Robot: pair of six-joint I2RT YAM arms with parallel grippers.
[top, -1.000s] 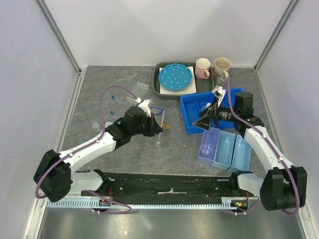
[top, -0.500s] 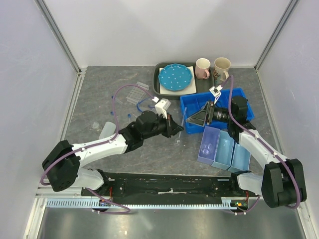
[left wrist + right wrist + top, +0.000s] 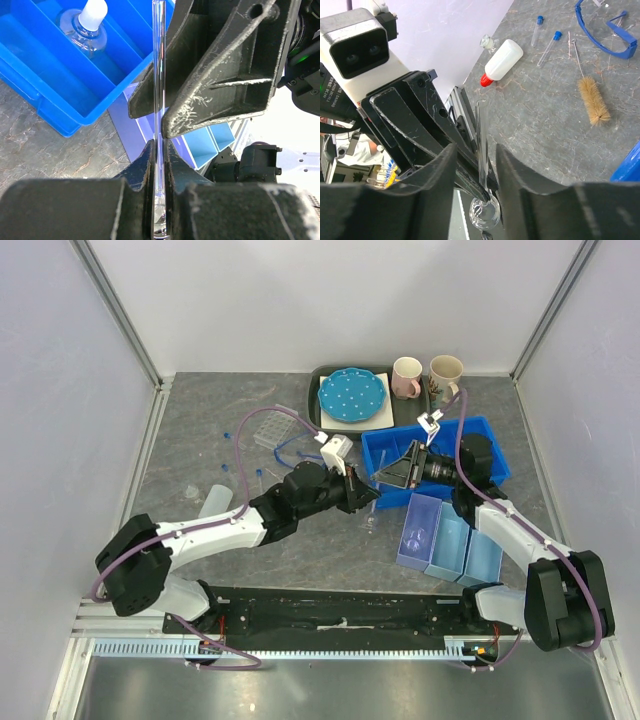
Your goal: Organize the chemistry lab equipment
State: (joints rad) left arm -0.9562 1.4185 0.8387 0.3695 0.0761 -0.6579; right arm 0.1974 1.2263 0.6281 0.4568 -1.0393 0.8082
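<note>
Being pinched by the left fingers [image 3: 142, 170], the glass tube [image 3: 158, 75] has been carried across the desk [image 3: 200, 440] to just beside the blue bin [image 3: 45, 85]. The right fingers [image 3: 435, 185], wide before, are narrowed around it without touching yet, so a handover is expected.

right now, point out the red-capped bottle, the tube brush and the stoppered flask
red-capped bottle [image 3: 504, 57], right wrist view, white body
tube brush [image 3: 594, 102], right wrist view, tan bristles
stoppered flask [image 3: 85, 39], left wrist view, glass bulb
</note>
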